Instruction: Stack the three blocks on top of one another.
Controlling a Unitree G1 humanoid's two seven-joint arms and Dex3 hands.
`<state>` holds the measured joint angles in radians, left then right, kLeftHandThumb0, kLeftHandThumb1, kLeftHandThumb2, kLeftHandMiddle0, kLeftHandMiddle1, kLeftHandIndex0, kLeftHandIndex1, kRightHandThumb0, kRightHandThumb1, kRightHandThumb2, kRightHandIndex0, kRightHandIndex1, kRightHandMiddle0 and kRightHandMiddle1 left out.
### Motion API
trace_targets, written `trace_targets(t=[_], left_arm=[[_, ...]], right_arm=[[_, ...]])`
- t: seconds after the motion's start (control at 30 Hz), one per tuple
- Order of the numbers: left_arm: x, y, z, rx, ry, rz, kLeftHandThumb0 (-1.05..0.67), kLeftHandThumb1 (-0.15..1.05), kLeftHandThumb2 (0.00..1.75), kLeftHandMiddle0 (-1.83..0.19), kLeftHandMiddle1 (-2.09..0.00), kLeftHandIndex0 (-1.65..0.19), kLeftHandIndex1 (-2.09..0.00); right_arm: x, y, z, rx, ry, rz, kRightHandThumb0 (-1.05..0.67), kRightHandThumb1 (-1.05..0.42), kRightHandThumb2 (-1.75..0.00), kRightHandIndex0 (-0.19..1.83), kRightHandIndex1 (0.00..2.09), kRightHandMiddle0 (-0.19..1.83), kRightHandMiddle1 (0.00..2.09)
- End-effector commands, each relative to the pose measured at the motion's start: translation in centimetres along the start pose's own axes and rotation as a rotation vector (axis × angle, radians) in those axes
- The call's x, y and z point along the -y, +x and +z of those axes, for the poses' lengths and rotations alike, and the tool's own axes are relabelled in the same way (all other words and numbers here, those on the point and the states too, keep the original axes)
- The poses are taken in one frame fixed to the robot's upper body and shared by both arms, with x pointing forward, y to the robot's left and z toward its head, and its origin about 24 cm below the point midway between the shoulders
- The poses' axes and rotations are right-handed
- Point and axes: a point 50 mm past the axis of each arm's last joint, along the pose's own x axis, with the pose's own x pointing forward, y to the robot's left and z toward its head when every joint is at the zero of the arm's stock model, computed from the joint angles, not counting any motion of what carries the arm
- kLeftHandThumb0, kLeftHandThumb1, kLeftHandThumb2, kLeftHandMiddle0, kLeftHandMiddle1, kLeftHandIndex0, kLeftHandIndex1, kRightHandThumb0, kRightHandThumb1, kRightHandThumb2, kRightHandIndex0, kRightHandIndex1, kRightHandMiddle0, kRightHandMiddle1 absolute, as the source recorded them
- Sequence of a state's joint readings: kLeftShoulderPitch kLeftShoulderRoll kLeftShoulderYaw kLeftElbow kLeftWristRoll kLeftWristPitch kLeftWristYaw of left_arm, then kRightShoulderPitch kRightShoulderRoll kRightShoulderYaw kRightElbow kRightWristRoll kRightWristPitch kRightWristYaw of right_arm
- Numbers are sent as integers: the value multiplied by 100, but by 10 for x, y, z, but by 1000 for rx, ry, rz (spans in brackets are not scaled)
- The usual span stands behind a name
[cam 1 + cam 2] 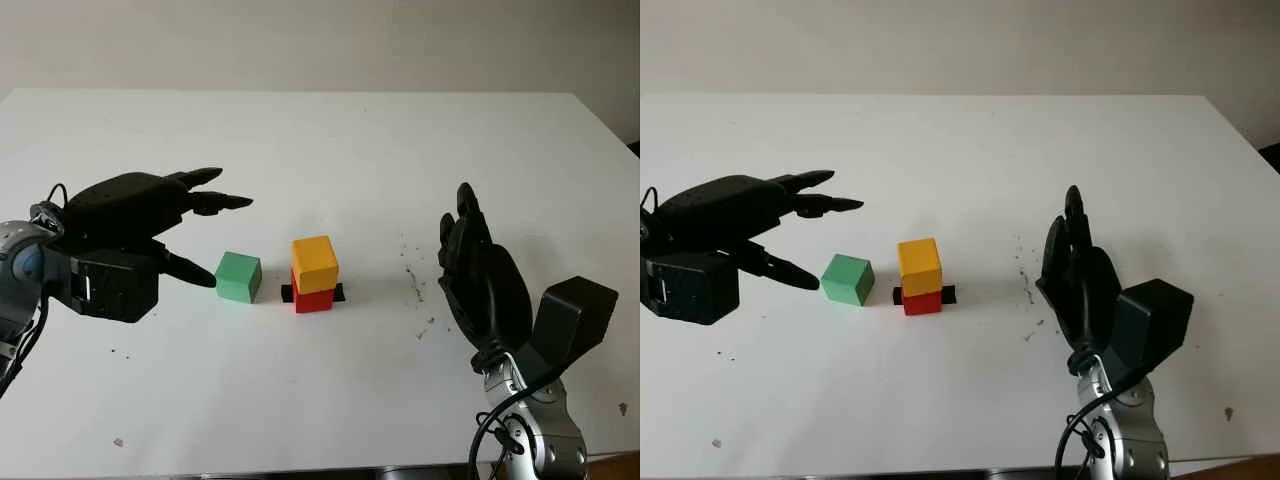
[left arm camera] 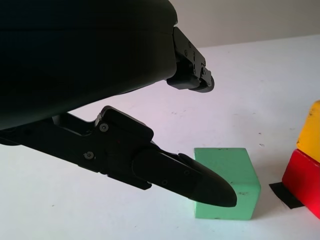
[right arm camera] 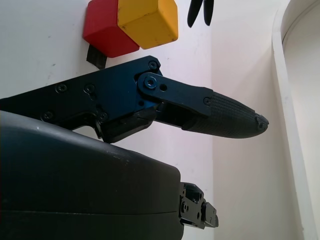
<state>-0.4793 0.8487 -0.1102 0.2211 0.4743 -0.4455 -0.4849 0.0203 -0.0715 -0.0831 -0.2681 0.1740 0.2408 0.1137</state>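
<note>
2 blocks are stacked: yellow block on red block. The green block sits just left, untouched. Left hand, open, must close around it; right hand waits open, right.

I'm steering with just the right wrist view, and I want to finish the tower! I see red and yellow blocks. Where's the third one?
Observer: A green block sits on the table, apart from the tower, on the side away from your right hand.
Operator: Is anything holding it?
Observer: No. The left hand is open beside it, one finger reaching close in front of it.
Operator: Is my tower straight?
Observer: The yellow block is twisted a little on the red block.
Operator: What's the black thing under red?
Observer: A black strip on the table, sticking out on both sides.
</note>
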Motion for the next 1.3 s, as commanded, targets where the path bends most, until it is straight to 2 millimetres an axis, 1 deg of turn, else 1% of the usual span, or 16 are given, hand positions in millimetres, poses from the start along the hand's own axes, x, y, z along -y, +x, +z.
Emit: trace_targets(t=[0.0, 0.13, 0.3, 0.47, 0.5, 0.53, 0.57, 0.63, 0.67, 0.8, 1.07, 1.27], left_arm=[[5, 2, 6, 28, 12, 8, -79, 93, 4, 2, -5, -30, -6], [13, 2, 10, 31, 24, -6, -77, 91, 4, 3, -5, -33, -7], [20, 3, 13, 45, 49, -15, -78, 91, 5, 1, -6, -38, -9], [29, 3, 15, 49, 92, 11, -76, 92, 6, -4, -7, -48, -16], [30, 3, 15, 47, 109, 14, -76, 93, 6, -5, -7, -47, -22], [31, 3, 15, 44, 122, 15, -75, 94, 5, -6, -6, -34, -51], [33, 4, 15, 42, 131, 20, -75, 95, 5, -6, -6, -23, -74], [35, 4, 14, 40, 144, 26, -75, 96, 6, -8, -6, -13, -100], [36, 4, 14, 38, 151, 28, -75, 97, 6, -8, -6, -11, -106], [38, 5, 15, 31, 162, 29, -74, 97, 5, -9, -6, -7, -117], [40, 8, 14, 34, 159, 45, -73, 99, 6, -11, -6, -7, -123], [42, 9, 15, 34, 163, 60, -70, 103, 6, -14, -7, -10, -130]], right_arm=[[0, -2, 4, 14, -2, -3, -82, -105, -75, -19, 0, -19, 0], [0, -2, 4, 9, 4, -11, -81, -105, -75, -19, 0, -19, 0], [1, -3, 5, 11, 0, -8, -81, -105, -74, -19, 0, -19, 0], [2, -3, 5, 11, -2, -6, -82, -105, -74, -19, 0, -19, 0], [2, -4, 5, 11, -1, -4, -82, -105, -74, -19, 0, -19, 0], [2, -4, 5, 10, -2, -3, -81, -105, -74, -19, 0, -19, 0], [2, -4, 5, 10, -2, -2, -81, -105, -74, -19, 0, -19, 0], [2, -4, 5, 9, -3, -4, -81, -105, -74, -19, 0, -19, 0], [2, -4, 5, 9, -3, -5, -81, -105, -74, -19, 0, -19, 0], [3, -4, 5, 7, -1, -4, -81, -105, -73, -19, 0, -19, 0], [3, -5, 7, 7, -6, -2, -80, -105, -73, -19, 0, -19, 0], [3, -5, 8, 7, -12, -1, -79, -105, -73, -19, 0, -19, 0]])
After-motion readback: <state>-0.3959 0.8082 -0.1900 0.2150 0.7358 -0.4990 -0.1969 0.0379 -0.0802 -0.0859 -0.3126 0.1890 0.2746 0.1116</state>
